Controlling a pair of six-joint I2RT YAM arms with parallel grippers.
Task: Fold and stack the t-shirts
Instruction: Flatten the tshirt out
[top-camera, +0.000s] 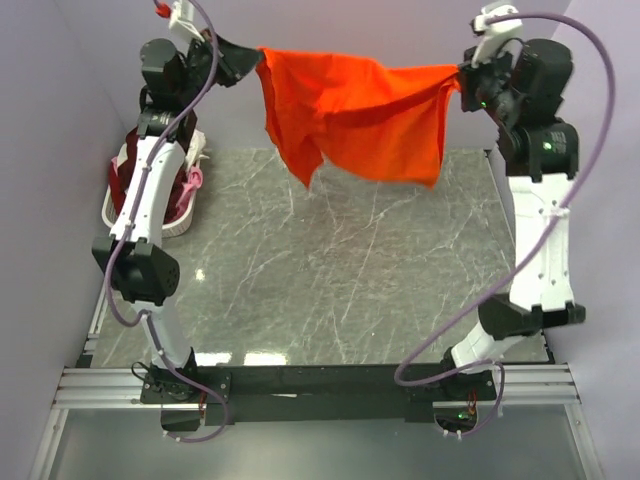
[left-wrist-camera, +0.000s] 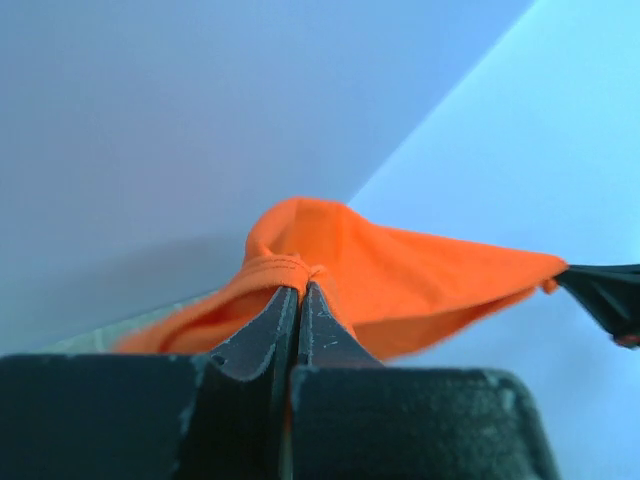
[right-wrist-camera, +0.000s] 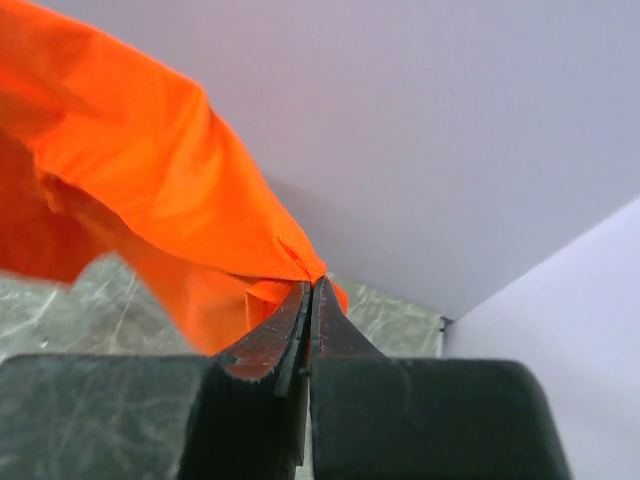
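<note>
Orange t-shirt (top-camera: 355, 115), soft creased cloth, taut between left gripper (top-camera: 256, 53) and right gripper (top-camera: 461, 73)

The t-shirt (top-camera: 350, 110) was plain bright orange. The tabletop (top-camera: 330, 280) was grey marble with white veins. At the far left, a white basket (top-camera: 178, 224) showed maroon cloth (top-camera: 120, 178) and pink cloth (top-camera: 193, 181). The walls (top-camera: 50, 140) were pale lavender.

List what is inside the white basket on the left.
Maroon cloth and a pink piece show in the basket; the left arm covers its middle, and anything beneath is hidden.
</note>
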